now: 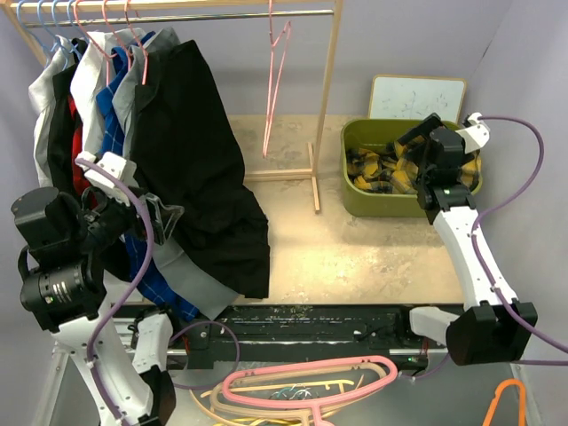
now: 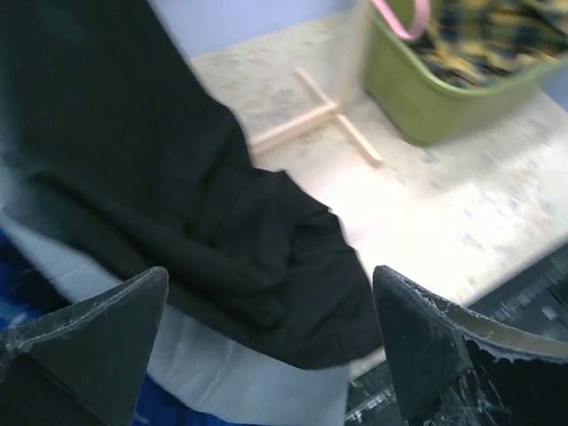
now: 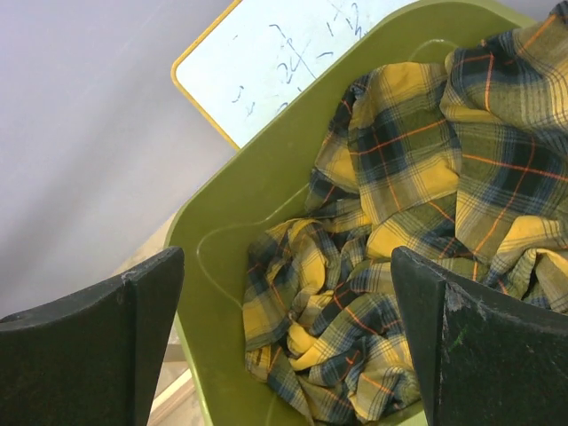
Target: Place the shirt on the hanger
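The yellow and black plaid shirt [image 3: 399, 222] lies crumpled in a green bin [image 1: 355, 191] at the right rear of the table; it also shows in the top view [image 1: 382, 169]. My right gripper [image 1: 419, 144] hovers over the bin, open and empty, with the shirt between and below its fingers [image 3: 286, 266]. The thin pink wire hanger [image 1: 277, 80] hangs bare on the rack rod, left of the bin. My left gripper [image 1: 164, 217] is open and empty at the left, beside the hanging black shirt [image 1: 200, 151]; that cloth covers much of the left part of its wrist view [image 2: 271, 284].
A wooden rack [image 1: 327, 89] holds several garments on hangers at the left. Its foot [image 2: 311, 115] rests on the table. A whiteboard [image 1: 417, 96] leans behind the bin. A thick pink hanger [image 1: 311, 382] and an orange hanger [image 1: 506, 399] lie below the near edge.
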### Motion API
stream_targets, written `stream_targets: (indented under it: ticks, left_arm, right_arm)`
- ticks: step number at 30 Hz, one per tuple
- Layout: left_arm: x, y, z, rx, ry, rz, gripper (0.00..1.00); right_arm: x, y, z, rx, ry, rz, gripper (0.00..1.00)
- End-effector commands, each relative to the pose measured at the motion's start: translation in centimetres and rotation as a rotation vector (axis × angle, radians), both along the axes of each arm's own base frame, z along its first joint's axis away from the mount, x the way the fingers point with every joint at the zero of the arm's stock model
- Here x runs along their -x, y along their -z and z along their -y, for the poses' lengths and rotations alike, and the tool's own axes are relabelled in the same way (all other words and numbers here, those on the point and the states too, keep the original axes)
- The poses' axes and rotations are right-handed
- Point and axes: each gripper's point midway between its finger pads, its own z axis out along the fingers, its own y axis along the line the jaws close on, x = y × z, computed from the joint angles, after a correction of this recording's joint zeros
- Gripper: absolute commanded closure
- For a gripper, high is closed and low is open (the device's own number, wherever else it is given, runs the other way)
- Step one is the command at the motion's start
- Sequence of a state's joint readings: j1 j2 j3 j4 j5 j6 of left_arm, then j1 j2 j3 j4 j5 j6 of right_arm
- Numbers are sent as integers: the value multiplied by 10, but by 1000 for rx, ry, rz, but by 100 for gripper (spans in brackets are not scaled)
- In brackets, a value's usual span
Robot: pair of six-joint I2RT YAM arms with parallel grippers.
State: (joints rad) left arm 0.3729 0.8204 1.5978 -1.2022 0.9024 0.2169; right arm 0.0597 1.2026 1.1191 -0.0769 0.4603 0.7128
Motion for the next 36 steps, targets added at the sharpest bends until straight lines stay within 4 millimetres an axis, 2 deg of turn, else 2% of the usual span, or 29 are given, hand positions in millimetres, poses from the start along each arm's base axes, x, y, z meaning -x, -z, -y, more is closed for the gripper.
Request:
stream_targets:
  ticks: [1,4,8,12,16,20,22,24,27,30,34,36]
  left_arm:
    - [-28,-13,-55,-49,-341,86,1]
    - [-26,-12,-53,-88,-309,85,1]
    - [-22,-14,-32,-60,-189,95,1]
    - [-21,-11,-27,-60,-148,93,1]
    - [-16,-5,-21,-58,-113,93,1]
    - [-18,-3,-21,-89,-78,68,1]
    - [-29,-1,-21,-78,-29,4,1]
    - [-60,4,-38,-57,-46,-109,1]
    - [-93,-6,-60,-106,-123,-157,1]
    - [-119,-19,-33,-220,-102,-118,1]
    - [-149,-7,7,-283,-10,-162,1]
    - [-151,-5,33,-308,67,-167,1]
  right_arm:
    - [6,-22,-2,-51,8,108,0]
    - [8,-26,-2,-28,-5,123,0]
    - [6,-31,-2,-18,-10,122,0]
    - [0,-28,-3,-37,-2,97,0]
    - [2,-27,-1,-44,13,97,0]
    - [6,-42,9,-58,83,136,0]
    - [10,-43,21,-104,182,135,0]
    - [13,-33,32,-156,291,89,0]
    - [2,-15,44,-100,386,-69,0]
    - [-2,10,59,-49,514,-259,0]
    - [-16,29,67,10,586,-373,0]
    - [-25,42,68,11,569,-398,0]
